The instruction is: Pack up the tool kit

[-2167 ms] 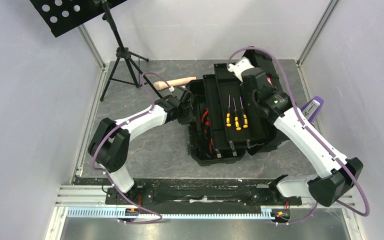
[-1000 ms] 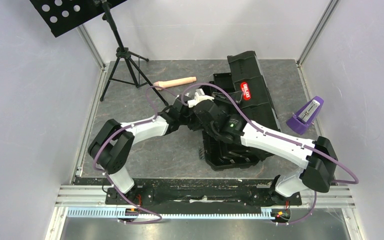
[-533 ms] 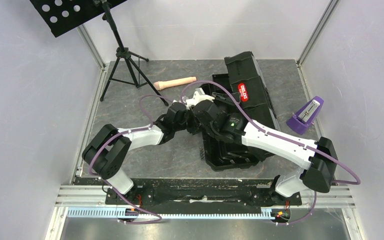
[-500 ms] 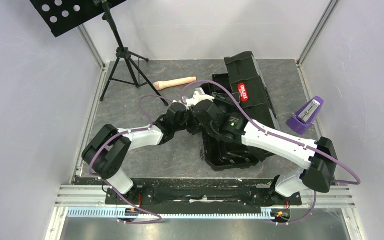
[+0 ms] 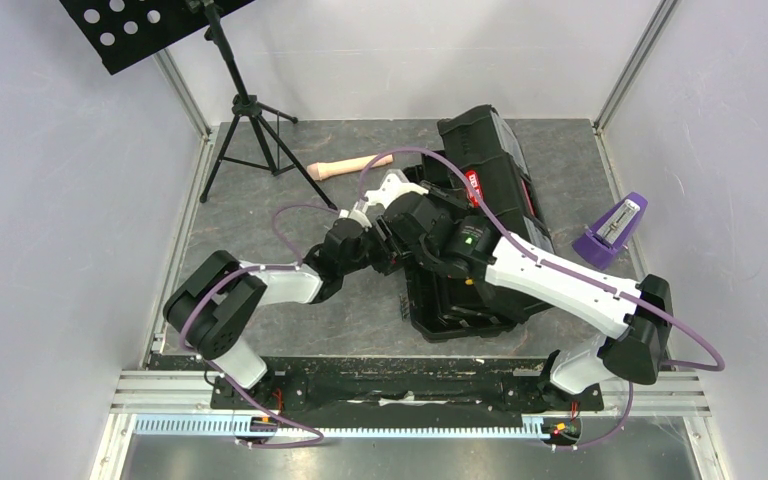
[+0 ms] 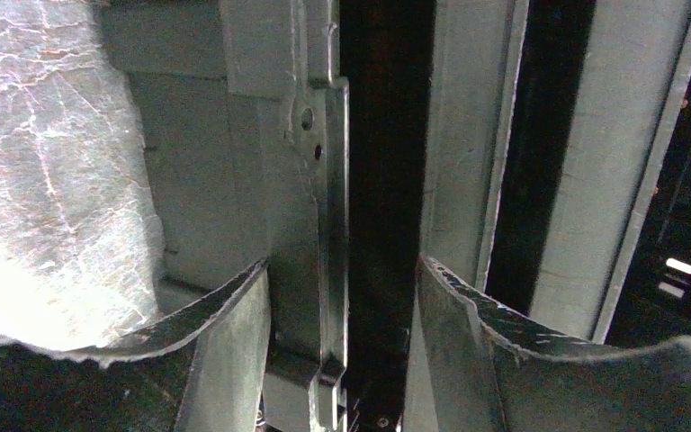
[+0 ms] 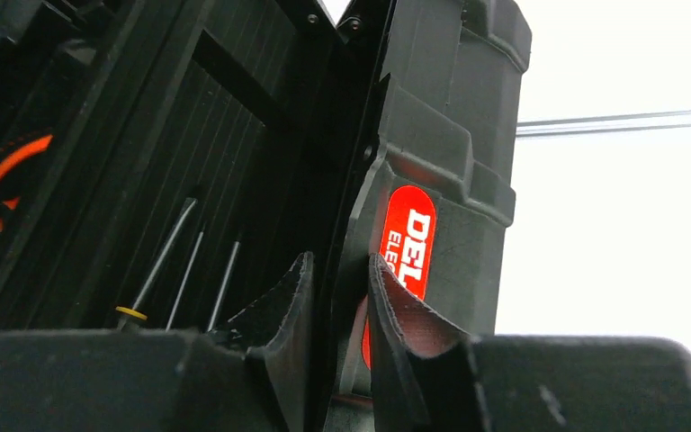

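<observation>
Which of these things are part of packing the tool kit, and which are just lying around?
For the job:
toolbox
screwdrivers
pliers

Just lying about:
beige handle
purple stapler-like thing
music stand

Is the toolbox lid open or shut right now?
Open, partway: the lid stands raised on edge, clamped in the right pincer, and the screwdrivers inside show beside it.

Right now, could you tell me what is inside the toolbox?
Three screwdrivers lie in a tray, orange pliers handles beside it; the tilted lid hides the rest.
</observation>
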Tool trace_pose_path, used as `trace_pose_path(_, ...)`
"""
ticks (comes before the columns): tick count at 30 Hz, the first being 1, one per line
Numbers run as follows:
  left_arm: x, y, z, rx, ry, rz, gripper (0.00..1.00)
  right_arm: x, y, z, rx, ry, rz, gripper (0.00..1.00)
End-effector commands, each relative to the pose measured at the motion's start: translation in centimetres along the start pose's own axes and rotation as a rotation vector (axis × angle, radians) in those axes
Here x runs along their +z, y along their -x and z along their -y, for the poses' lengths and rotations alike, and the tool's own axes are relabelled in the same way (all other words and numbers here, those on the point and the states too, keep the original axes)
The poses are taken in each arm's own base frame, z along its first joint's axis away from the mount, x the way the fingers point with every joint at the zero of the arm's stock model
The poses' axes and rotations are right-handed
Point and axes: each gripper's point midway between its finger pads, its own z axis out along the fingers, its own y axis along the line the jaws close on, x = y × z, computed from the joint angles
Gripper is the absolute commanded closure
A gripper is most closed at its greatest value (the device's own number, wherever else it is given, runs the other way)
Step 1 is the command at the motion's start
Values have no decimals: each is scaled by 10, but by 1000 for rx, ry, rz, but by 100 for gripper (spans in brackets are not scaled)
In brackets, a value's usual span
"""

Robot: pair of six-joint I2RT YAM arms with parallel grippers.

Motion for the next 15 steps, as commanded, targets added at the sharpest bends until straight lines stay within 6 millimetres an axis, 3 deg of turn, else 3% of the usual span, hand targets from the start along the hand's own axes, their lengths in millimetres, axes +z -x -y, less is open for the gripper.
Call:
trace_pose_path(1,-13,1,50,-16,-194,23,36,-15,47,-30,162,234,180,76)
trace_pose_path(11,-38,18,37,54,-104,127,29,-31,77,-50,288,424,282,60)
trace_pose_path(15,-55,30,20,42,-43,203,28,-43,91,-51,343,503,332,51)
